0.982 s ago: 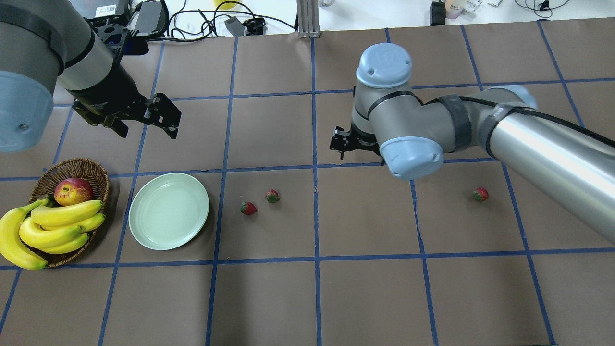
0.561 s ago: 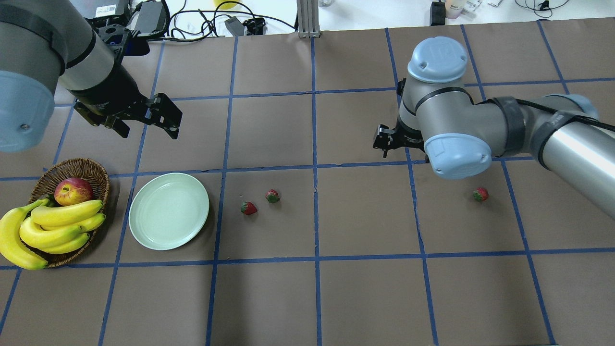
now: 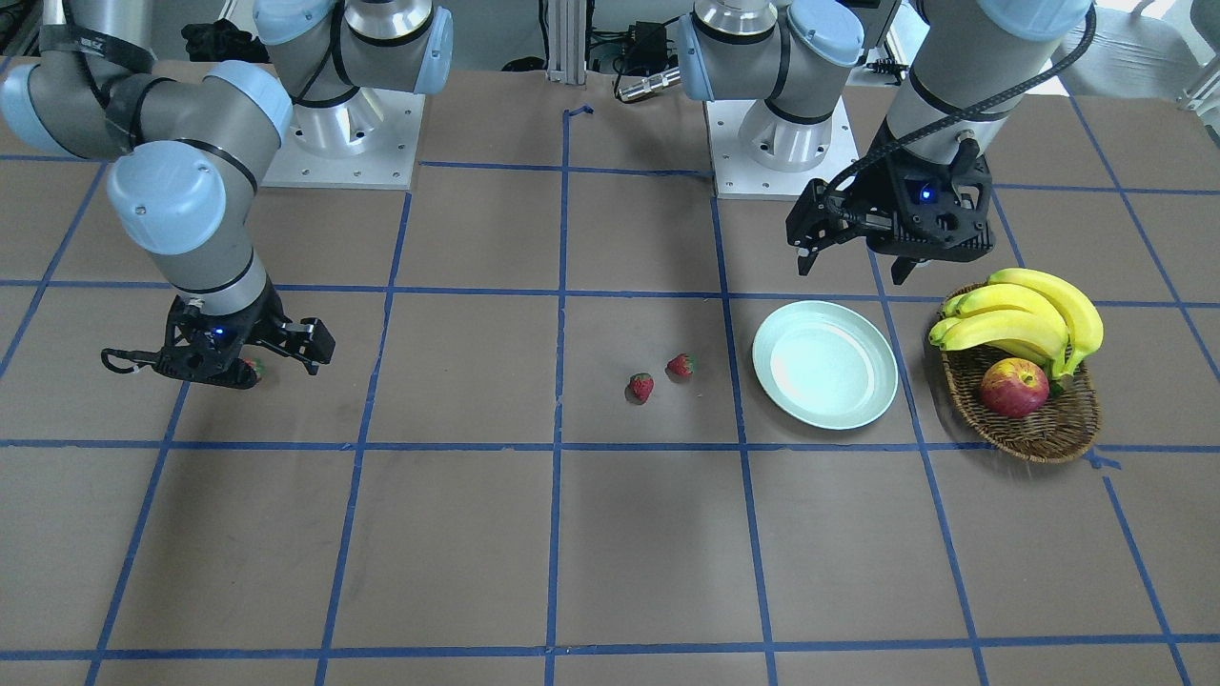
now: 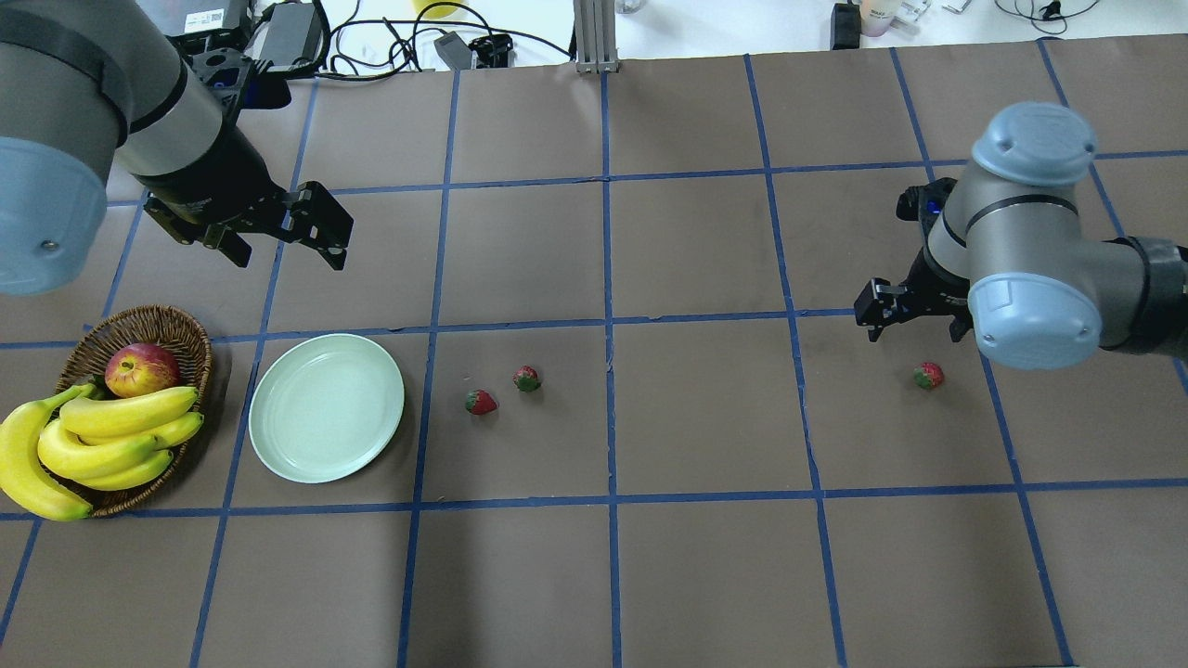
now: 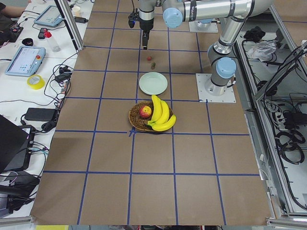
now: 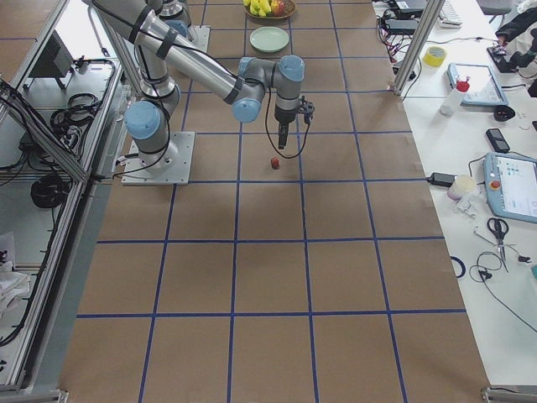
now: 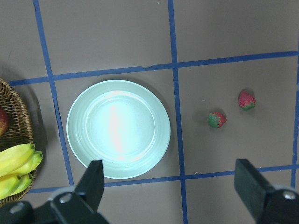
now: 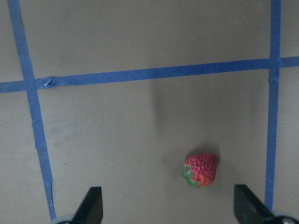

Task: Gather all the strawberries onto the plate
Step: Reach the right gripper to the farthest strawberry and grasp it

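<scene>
Right hand [image 8: 169, 209] gapes wide above one strawberry [image 8: 201, 169] on the surface [image 8: 117, 130]; left hand [image 7: 170, 186], also wide, hovers near the plate [image 7: 118, 128]

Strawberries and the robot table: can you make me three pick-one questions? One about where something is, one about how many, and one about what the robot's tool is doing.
1. Where is the apple?
A. on the floor
B. in the basket
C. in a cup

2. How many strawberries lie on the table?
A. one
B. six
C. three

3. The right tool is:
A. open, holding nothing
B. shut on a strawberry
C. shut on a banana

Answers:
1 B: it sits in the wicker beside the bananas.
2 C: two lie near the plate and one far off.
3 A: its fingers stand wide apart in the wrist view.
</scene>
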Robot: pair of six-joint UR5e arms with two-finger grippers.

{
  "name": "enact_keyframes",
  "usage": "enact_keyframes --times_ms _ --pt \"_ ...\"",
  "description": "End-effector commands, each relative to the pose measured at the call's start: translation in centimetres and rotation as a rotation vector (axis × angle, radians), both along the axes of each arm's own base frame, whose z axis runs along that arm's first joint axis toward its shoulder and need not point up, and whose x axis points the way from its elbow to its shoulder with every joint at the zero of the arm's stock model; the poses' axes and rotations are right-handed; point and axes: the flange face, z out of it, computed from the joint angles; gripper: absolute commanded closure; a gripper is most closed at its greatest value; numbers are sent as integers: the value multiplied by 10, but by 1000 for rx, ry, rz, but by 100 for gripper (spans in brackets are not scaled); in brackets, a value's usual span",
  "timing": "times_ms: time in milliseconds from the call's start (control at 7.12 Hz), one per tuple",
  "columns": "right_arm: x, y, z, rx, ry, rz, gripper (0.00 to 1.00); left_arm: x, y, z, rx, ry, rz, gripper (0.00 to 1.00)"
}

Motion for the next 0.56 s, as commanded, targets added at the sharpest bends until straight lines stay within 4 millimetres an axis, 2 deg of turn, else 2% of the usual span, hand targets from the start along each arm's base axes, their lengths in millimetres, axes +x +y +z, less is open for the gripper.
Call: enact_keyframes --times_ms 0,140,421 --pt "-47 17 -35 -46 -92 10 2 0 0 0 0 1 0 0" --pt "-60 30 -56 -36 -101 4 5 0 0 0 0 1 0 0" --pt "-59 33 -60 -25 -110 -7 17 0 2 -8 14 -1 0 0"
